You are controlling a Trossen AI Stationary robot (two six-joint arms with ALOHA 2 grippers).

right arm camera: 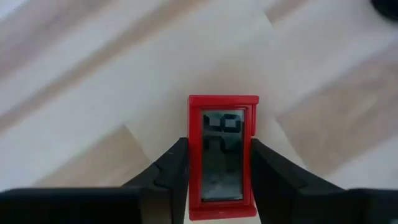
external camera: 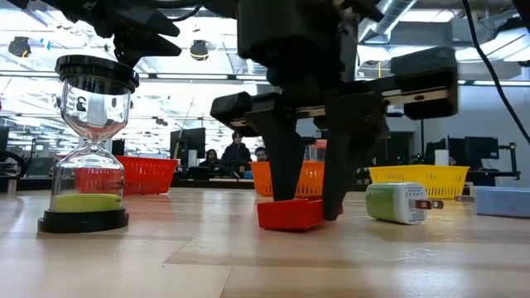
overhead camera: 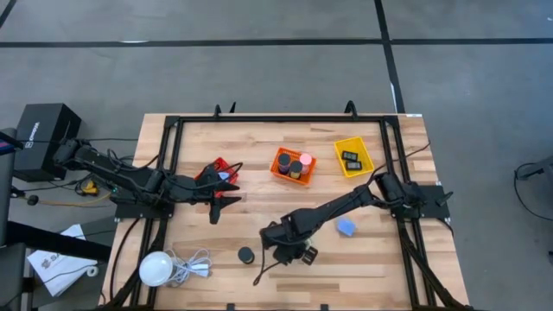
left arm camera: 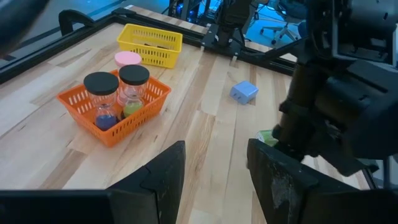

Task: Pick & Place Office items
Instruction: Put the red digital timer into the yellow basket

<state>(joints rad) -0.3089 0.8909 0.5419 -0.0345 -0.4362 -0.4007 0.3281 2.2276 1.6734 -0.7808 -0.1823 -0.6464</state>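
The right gripper (right arm camera: 214, 171) stands low over the front middle of the table (overhead camera: 259, 155), its two fingers pressed against the long sides of a small red timer (right arm camera: 222, 155) with a grey display, which lies flat on the wood. The grip looks centred, so the lift should go well if the arm rises straight up and keeps the timer level, then carries it clear of the hourglass (external camera: 87, 141) and the green and white plug (external camera: 397, 201) near it. Which basket it belongs in cannot be judged here; the orange basket (left arm camera: 115, 102) already holds hourglasses. The left gripper (left arm camera: 214, 174) waits with its fingers apart beside the red basket (overhead camera: 218, 170). From above, the right arm hides the timer completely. The digits on the display show plainly.
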